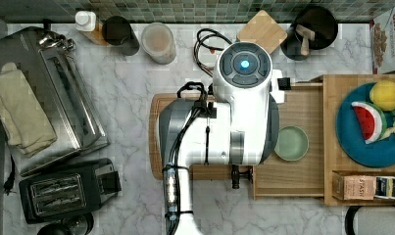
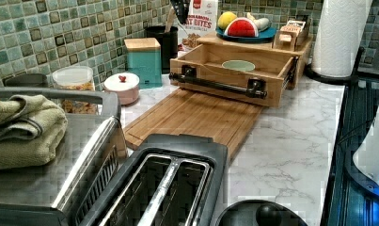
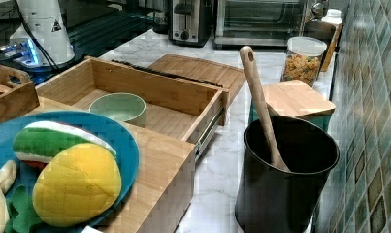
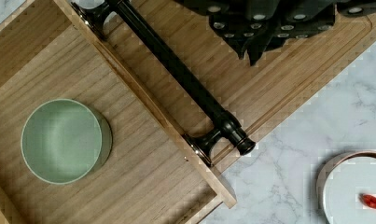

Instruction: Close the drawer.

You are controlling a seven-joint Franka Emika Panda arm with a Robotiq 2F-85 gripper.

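Wrist view: one open drawer [image 4: 143,186], one green bowl [image 4: 62,141] inside.

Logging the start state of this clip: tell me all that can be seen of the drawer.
The drawer is a shallow light-wood box with raised sides, pulled out of the wooden cabinet on a metal side rail. A long dark bar handle on two posts runs across its front panel. It holds one pale green bowl, upright. Its front overhangs the cutting board on the counter.

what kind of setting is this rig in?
Most likely a kitchen counter, real or mock-up: marble-look worktop with tiled backsplash, a toaster, and a utensil pot.
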